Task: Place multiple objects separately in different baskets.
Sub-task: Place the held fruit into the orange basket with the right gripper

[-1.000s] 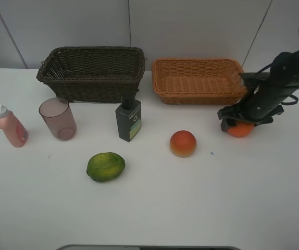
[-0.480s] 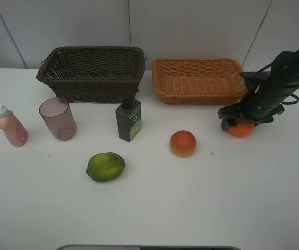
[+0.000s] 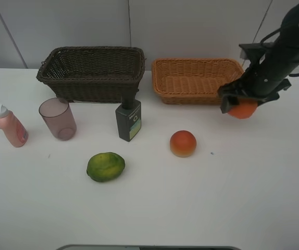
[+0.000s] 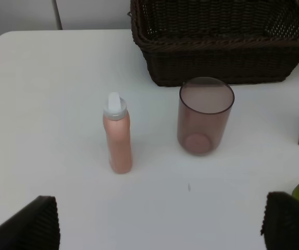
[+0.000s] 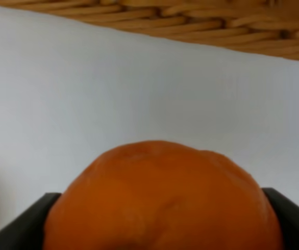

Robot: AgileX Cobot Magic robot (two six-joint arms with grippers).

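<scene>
My right claw [image 3: 241,105] pinches the orange [image 3: 243,110] beside the tan basket [image 3: 199,78], near the back right corner of the worktop; the arm hides the fruit's top. The label on the dark bottle [image 3: 128,121] is too small to read. Only the left wrist view shows my left claw [image 4: 160,224], spread and empty.

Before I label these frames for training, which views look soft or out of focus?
Right wrist view: the orange sits very close and looks soft. Left wrist view: pink bottle crisp, left gripper's fingertips blurred. Exterior high view: sharp, evenly lit.
</scene>
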